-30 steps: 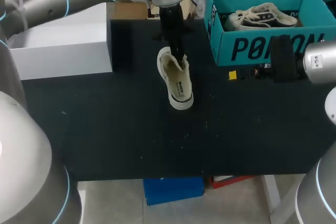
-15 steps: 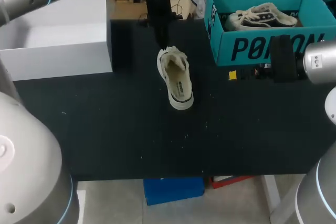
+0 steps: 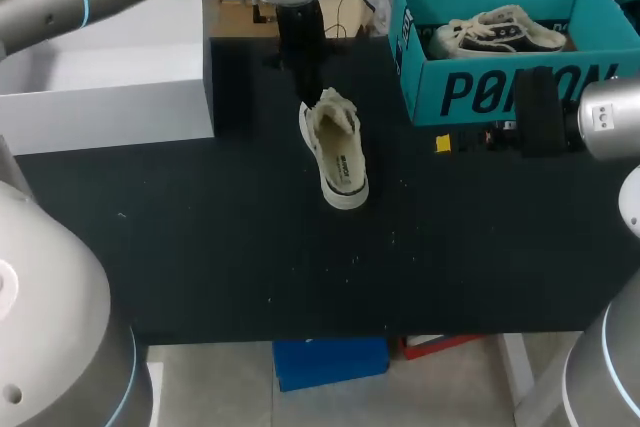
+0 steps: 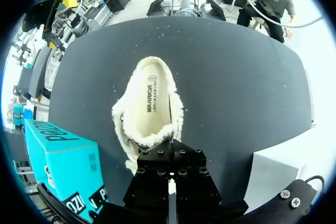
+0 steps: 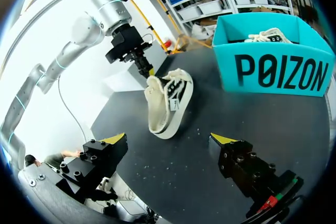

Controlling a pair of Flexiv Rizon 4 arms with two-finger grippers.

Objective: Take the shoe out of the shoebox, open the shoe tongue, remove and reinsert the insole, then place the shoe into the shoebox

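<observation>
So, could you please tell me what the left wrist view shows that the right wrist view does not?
Only the left wrist view looks straight down into the shoe, showing its fleecy lining and the printed insole.

Only the right wrist view shows the second shoe lying inside the teal shoebox, the first shoe's outer side, and the right end effector, open above the table.

Both show the shoe on the black table, the shoebox beside it and the left end effector at the shoe's rim.

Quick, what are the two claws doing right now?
Left gripper: closed at the shoe rim; grip unclear.
Right gripper: open, empty.
</observation>
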